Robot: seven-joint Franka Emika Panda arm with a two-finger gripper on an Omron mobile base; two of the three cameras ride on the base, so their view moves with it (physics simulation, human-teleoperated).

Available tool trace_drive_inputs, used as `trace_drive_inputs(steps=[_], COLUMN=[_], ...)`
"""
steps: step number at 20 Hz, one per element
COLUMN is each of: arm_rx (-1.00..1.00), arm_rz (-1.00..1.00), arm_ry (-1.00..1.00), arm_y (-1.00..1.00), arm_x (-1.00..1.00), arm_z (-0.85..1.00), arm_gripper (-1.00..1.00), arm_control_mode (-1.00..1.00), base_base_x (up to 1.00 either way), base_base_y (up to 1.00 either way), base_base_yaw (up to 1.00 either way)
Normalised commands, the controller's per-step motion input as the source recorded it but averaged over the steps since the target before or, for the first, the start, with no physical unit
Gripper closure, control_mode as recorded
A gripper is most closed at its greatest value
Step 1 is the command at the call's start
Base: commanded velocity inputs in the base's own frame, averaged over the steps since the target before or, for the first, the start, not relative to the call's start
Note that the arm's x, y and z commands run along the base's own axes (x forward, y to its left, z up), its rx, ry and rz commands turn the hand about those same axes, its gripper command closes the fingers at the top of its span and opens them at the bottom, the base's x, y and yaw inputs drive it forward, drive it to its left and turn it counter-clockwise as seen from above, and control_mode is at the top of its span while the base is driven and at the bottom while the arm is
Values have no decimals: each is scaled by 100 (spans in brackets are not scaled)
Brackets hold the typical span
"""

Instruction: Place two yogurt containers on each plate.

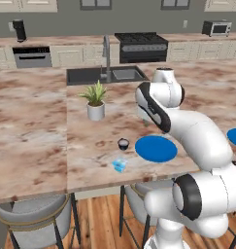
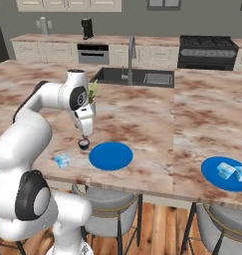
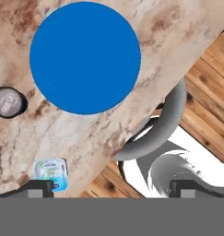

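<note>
Marble counter (image 1: 42,126) ran across the kitchen island, with a sink (image 1: 107,74) at its far side and a small potted plant (image 1: 95,101) just near of that. The gripper (image 2: 84,135) hung above the counter with its jaws spread wide and nothing between them; in the hand view its two dark fingertips (image 3: 39,186) stood far apart at the bottom edge. A bare blue plate (image 2: 111,156) lay near the front edge of the counter, and from the hand view the same plate (image 3: 85,57) showed as a plain disc with nothing on it. A small dark round cup (image 1: 123,144) sat just left of that plate. One yogurt container (image 1: 120,165) rested on the counter close to the front edge, near of the dark cup and left of the plate, apart from both. Well to the right, a second blue plate (image 2: 212,175) carried two yogurt containers (image 2: 225,170) side by side. Grey stools (image 2: 105,204) stood under the counter's near edge on a wooden floor (image 3: 210,110).
</note>
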Motion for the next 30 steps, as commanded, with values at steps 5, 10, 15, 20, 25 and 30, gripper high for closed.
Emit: trace_drive_inputs(steps=[5, 10, 15, 20, 25, 30], arm_rx=[0, 0, 0, 1, 0, 2], arm_rz=[41, 56, 20, 0, 0, 0], arm_ry=[6, 11, 2, 0, 0, 0], arm_y=[51, 40, 22, 6, 1, 0], arm_x=[62, 35, 8, 6, 20, 22], arm_z=[-22, -38, -45, -40, -42, -28], arm_gripper=[-100, -100, -100, -100, -100, -100], arm_control_mode=[-100, -100, -100, -100, -100, -100], base_base_x=[0, 0, 0, 0, 0, 0], base_base_y=[0, 0, 0, 0, 0, 0], base_base_yaw=[0, 0, 0, 0, 0, 0])
